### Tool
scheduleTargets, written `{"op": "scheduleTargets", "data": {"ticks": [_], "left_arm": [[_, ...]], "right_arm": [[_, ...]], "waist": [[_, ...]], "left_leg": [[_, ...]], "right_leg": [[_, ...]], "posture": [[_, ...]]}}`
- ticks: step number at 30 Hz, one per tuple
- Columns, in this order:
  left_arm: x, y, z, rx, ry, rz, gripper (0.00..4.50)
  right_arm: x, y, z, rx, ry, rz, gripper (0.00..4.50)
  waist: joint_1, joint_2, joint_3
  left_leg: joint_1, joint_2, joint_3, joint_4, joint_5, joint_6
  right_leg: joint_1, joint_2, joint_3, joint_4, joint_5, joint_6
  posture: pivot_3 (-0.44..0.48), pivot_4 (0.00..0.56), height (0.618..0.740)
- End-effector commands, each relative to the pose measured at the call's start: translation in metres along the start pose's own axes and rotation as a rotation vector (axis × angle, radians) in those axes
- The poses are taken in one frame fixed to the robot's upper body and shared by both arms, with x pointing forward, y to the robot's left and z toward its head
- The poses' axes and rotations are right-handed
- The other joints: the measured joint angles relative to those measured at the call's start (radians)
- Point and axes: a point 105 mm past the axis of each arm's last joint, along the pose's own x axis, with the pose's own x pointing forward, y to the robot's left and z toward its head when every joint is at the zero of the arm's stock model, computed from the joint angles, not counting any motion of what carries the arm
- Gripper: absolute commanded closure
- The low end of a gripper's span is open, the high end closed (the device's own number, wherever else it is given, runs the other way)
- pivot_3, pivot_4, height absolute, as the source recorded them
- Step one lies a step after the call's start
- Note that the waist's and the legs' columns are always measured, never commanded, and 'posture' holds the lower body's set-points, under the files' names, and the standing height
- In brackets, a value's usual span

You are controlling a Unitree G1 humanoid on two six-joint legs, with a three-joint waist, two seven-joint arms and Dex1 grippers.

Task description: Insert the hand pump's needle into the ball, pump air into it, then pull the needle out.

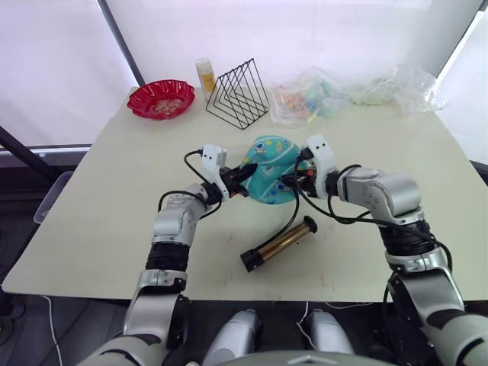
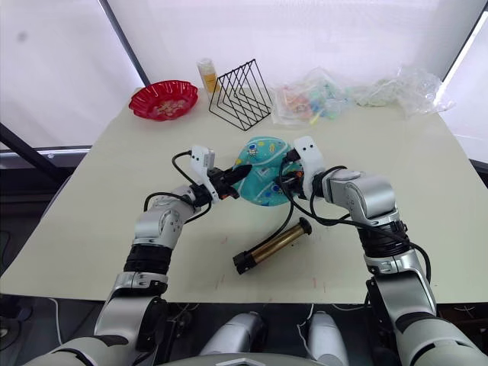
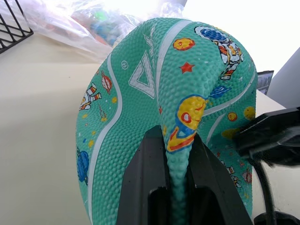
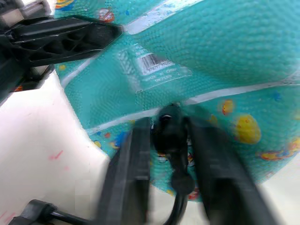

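head stereo pair looks forward and down over the table [image 1: 91, 229]; both wrist cameras sit close against the ball [image 3: 154, 93], shared by all views.

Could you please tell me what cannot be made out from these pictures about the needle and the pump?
- Needle: hidden in the right wrist view, where the right gripper presses the black hose end against the ball; whether it has entered cannot be told.
- Hand pump: its black knob end is plain to see in the eye views.
- Red bowl's contents: too small.
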Motion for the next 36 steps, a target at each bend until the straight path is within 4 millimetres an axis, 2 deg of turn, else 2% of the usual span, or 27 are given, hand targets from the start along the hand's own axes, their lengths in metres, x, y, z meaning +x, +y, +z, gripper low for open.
{"op": "scheduleTargets", "data": {"ticks": [1, 4, 7, 15, 18, 21, 24, 28, 31, 36], "left_arm": [[0.0, -0.004, -0.048, -0.078, 0.159, -0.001, 4.5], [0.0, -0.004, -0.048, -0.078, 0.158, -0.001, 4.5], [0.0, -0.004, -0.048, -0.077, 0.159, -0.001, 4.5], [0.003, -0.008, -0.047, -0.072, 0.16, -0.01, 4.5], [0.004, -0.009, -0.046, -0.072, 0.161, -0.01, 4.5], [0.009, -0.014, -0.041, -0.068, 0.157, -0.014, 4.5], [0.02, -0.021, -0.03, -0.06, 0.151, 0.002, 4.5], [0.026, -0.026, -0.023, -0.063, 0.155, 0.017, 4.5], [0.027, -0.028, -0.023, -0.063, 0.166, 0.03, 4.5], [0.026, -0.028, -0.025, -0.071, 0.168, 0.043, 4.5]], "right_arm": [[-0.003, 0.003, 0.012, -0.028, -0.041, 0.01, 4.17], [-0.003, 0.003, 0.012, -0.032, -0.039, 0.008, 4.17], [-0.002, 0.003, 0.014, -0.121, -0.032, -0.008, 4.17], [0.008, 0.02, 0.025, -0.577, 0.028, 0.003, 4.17], [0.011, 0.024, 0.025, -0.661, 0.054, 0.022, 4.17], [0.015, 0.025, 0.023, -0.811, 0.119, 0.012, 4.17], [0.02, 0.035, 0.027, -0.915, 0.138, 0.059, 4.17], [0.024, 0.036, 0.027, -0.98, 0.207, 0.078, 4.17], [0.029, 0.044, 0.028, -1.016, 0.238, 0.116, 4.17], [0.038, 0.044, 0.02, -1.026, 0.316, 0.136, 4.17]], "waist": [[0.0, 0.0, 0.0], [0.0, 0.0, 0.0], [0.001, 0.0, 0.0], [-0.003, 0.0, 0.0], [-0.002, 0.0, 0.0], [-0.003, 0.0, 0.0], [-0.002, 0.0, 0.0], [0.001, -0.001, 0.001], [0.004, -0.001, 0.001], [0.003, -0.002, 0.001]], "left_leg": [[0.0, 0.0, 0.0, 0.0, 0.0, 0.0], [0.0, 0.0, 0.0, 0.0, 0.0, 0.0], [0.0, 0.0, -0.001, 0.0, 0.0, 0.0], [0.0, 0.0, 0.0, 0.0, 0.0, 0.0], [0.001, 0.0, -0.001, 0.0, 0.0, 0.0], [0.001, 0.0, -0.001, 0.0, 0.0, -0.001], [0.001, 0.0, -0.001, 0.001, 0.0, -0.001], [0.001, 0.0, -0.002, 0.001, 0.002, -0.003], [0.001, 0.0, -0.004, 0.001, 0.003, -0.004], [0.0, 0.0, -0.006, 0.001, 0.003, -0.004]], "right_leg": [[0.0, 0.0, 0.0, 0.0, 0.0, 0.0], [0.0, 0.0, -0.001, 0.0, 0.0, 0.0], [0.0, 0.0, -0.001, 0.0, 0.0, 0.0], [0.0, 0.0, -0.001, 0.0, 0.0, 0.0], [0.0, 0.0, -0.001, 0.0, 0.0, 0.0], [0.001, 0.0, -0.001, 0.0, 0.0, 0.0], [0.001, 0.001, -0.001, 0.0, 0.001, 0.0], [0.002, 0.001, -0.002, 0.0, 0.002, -0.001], [0.002, 0.001, -0.003, 0.0, 0.002, -0.001], [0.002, 0.001, -0.005, 0.0, 0.003, -0.002]], "posture": [[0.0, 0.15, 0.74], [0.0, 0.15, 0.74], [0.0, 0.15, 0.74], [0.0, 0.15, 0.74], [0.0, 0.15, 0.74], [0.0, 0.15, 0.74], [0.0, 0.15, 0.74], [0.0, 0.15, 0.74], [0.0, 0.15, 0.74], [0.0, 0.15, 0.74]]}}
